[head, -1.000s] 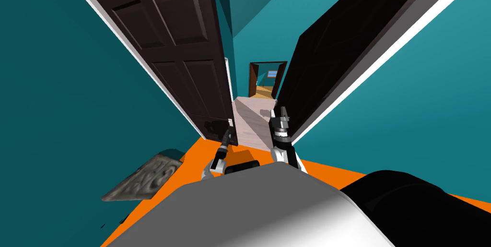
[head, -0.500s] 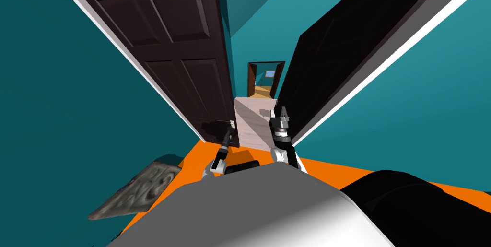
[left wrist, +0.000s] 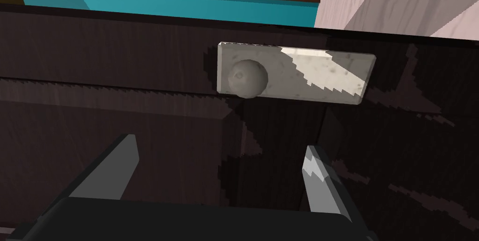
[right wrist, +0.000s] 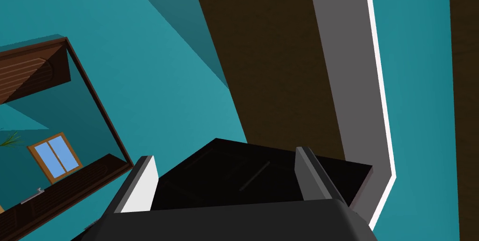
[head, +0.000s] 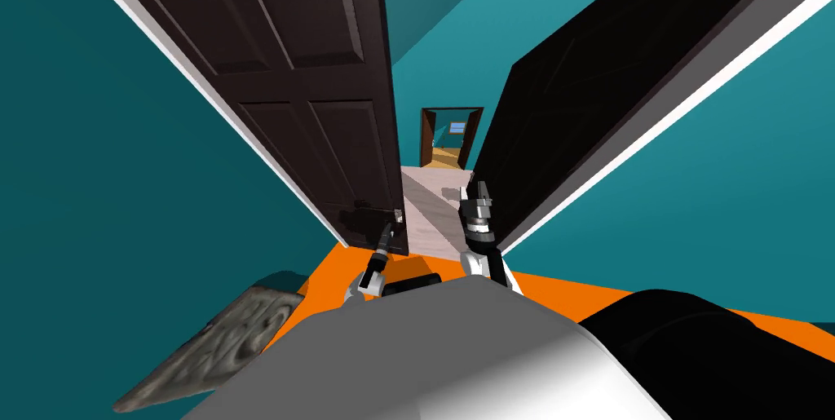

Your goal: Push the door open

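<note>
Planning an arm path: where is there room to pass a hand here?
Free: the gap over the pale floor, between the dark brown panelled door and the black door leaf. Crowded: the open left claw by that door's round grey knob; the open right claw beside the black leaf.

door (head: 310, 113): dark wood grain, faint sheen (streaky in the left wrist view)
knob plate (left wrist: 322, 76): mottled grey, matt
mat (head: 204, 350): rough grey

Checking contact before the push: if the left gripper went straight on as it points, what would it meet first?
The left gripper, fingers open, would most likely meet the dark door face first, beside the grey knob and its plate; the gap is hard to judge.
</note>
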### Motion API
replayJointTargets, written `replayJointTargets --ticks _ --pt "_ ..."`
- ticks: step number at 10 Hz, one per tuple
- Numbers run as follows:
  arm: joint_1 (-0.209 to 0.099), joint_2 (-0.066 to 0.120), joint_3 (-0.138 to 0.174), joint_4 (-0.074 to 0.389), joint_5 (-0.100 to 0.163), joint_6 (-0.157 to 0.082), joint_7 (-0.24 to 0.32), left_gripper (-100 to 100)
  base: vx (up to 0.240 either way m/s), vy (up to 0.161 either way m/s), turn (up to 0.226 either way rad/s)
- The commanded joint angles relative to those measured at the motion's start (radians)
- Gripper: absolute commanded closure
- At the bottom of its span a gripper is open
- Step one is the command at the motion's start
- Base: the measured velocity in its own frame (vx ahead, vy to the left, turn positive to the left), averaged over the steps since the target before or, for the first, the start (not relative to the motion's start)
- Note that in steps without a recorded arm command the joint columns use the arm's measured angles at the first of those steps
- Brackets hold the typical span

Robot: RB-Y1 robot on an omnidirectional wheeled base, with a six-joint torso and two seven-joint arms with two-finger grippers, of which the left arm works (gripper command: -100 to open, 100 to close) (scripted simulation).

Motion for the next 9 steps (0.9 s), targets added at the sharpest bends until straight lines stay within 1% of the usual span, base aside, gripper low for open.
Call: replayJointTargets --ticks 1,7,8,9 --pt "0.003 0.000 0.002 -0.001 0.001 -0.002 -0.001 -100 0.158 -0.055 -0.022" --pt "0.009 -0.003 0.010 0.012 0.008 -0.017 -0.004 -100 0.194 -0.043 -0.027" --pt "0.010 -0.003 0.009 0.010 0.007 -0.015 -0.004 -100 0.078 -0.004 0.003" --pt "0.010 -0.003 0.009 0.010 0.007 -0.015 -0.004 100 -0.018 -0.003 -0.002"
